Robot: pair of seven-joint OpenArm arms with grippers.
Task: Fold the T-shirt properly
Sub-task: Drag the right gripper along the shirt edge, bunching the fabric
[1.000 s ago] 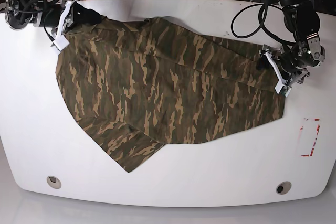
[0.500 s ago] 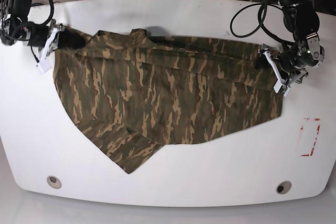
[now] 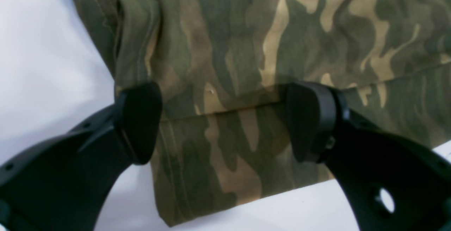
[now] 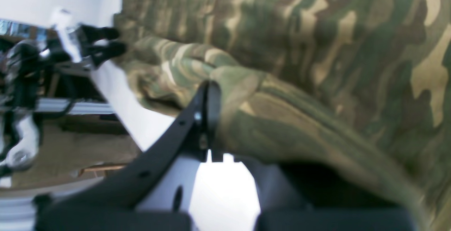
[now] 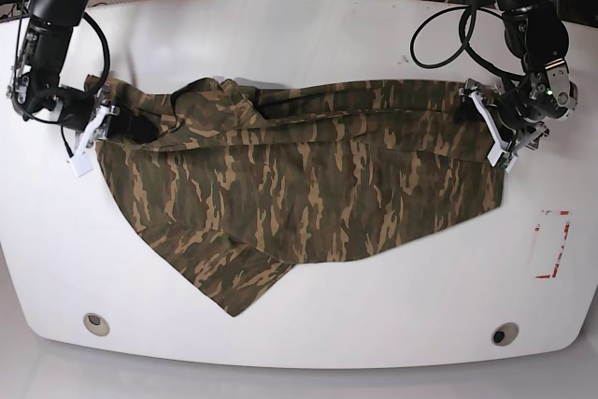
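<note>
Base view, 9 o'clock side: right gripper (image 5: pixel 110 125) is clamped tight on the shirt's edge; its wrist view shows the fingers (image 4: pixel 208 118) pinched on a bunched fold of cloth, likely so that edge can be carried over for a fold.

Centre: T-shirt (image 5: pixel 308 193) lies spread across the white desk (image 5: pixel 308 334), camouflage print, one corner trailing toward 7 o'clock. The far edge, toward 12 o'clock, is rumpled and partly rolled over itself, so the cloth is not yet flat.

3 o'clock side: left gripper (image 5: pixel 488 128) sits at the shirt's opposite edge. In its wrist view the fingers (image 3: pixel 139 121) stand wide apart, straddling a hemmed corner of cloth lying on the desk; nothing is gripped. Probably poised to take that corner so both ends can be moved together.

Red-marked rectangle (image 5: pixel 552 245) on the desk, toward 4 o'clock, well apart from the shirt.

Judgement: fold barely begun; a one-sided pull risks skewing the cloth.
</note>
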